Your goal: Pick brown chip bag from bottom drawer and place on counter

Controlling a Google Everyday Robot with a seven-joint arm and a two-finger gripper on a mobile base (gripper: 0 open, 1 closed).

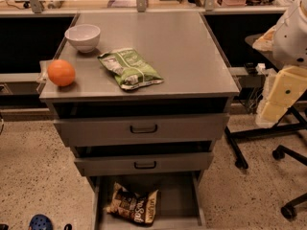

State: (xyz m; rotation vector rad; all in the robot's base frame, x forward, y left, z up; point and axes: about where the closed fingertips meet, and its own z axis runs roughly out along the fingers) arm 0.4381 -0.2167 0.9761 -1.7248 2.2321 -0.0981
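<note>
– Brown chip bag (133, 206) first: is the hand anywhere near it?

– No. The hand (282, 96) hangs at three o'clock of the cabinet, just off the tabletop's edge and well apart from the bag. It is fully open. Nothing shows in it, and the bag is plainly elsewhere.

– Why out there?

– My guess is that it leaves the drawer fronts free and the way down unblocked. The white arm (292, 28) above it enters the view at two o'clock.

– What is nearest to it?

– The tabletop (192, 56). Its three o'clock half is bare, which I judge the natural spot to set the bag down. Toward nine o'clock lie a green chip bag (129, 69) and then an orange (61, 73) at the edge, with a white bowl (83, 36) at ten o'clock.

– And below?

– The two upper drawers (144, 128) stand only a little way out. The bottom drawer (178, 195) is pulled far out at six o'clock, so its floor lies open from above. The bag lies flat and crumpled there, toward the drawer's seven o'clock corner near the front lip, with nothing on it.

– So what is the step in hand?

– The reach is not yet begun. The hand would have to go down and across to six o'clock, and I think it must clear the middle drawer's front on the way.
</note>
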